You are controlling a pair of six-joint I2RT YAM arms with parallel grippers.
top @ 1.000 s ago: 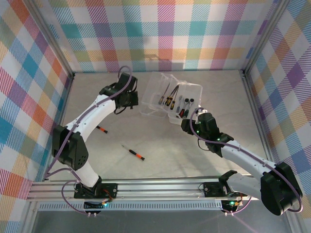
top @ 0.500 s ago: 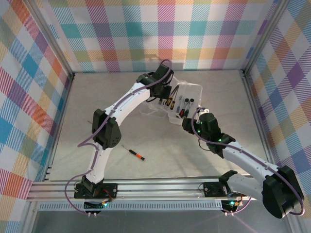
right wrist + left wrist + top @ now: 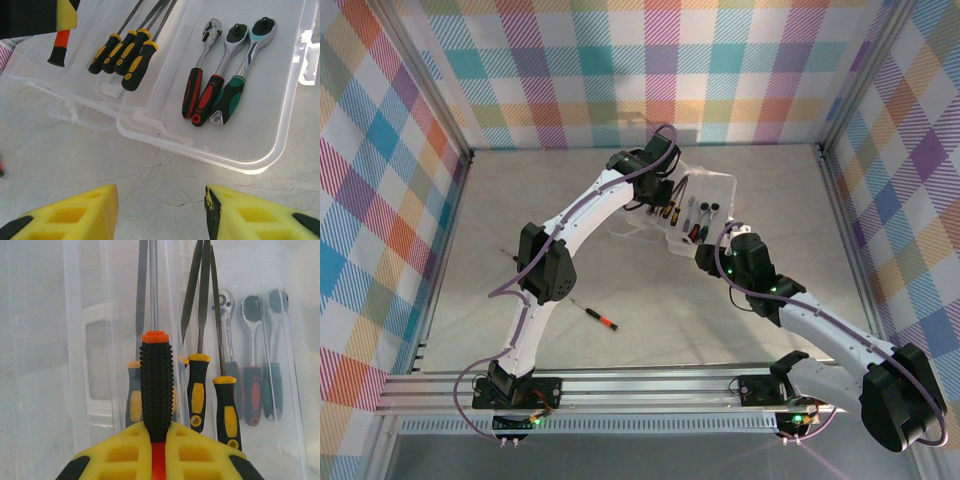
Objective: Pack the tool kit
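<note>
Left gripper (image 3: 157,442) clamped on the held screwdriver (image 3: 156,382), right above the files (image 3: 199,390) in the box (image 3: 724,184).

A loose screwdriver (image 3: 595,315) on the table waits its turn. Keep your shaft parallel to the files, lower it in beside them, then release; don't drop it from height. Ratchets (image 3: 216,92) fill the right compartment. Right gripper (image 3: 161,212) hangs near the box's front edge, jaws apart and empty, so keep it clear.
</note>
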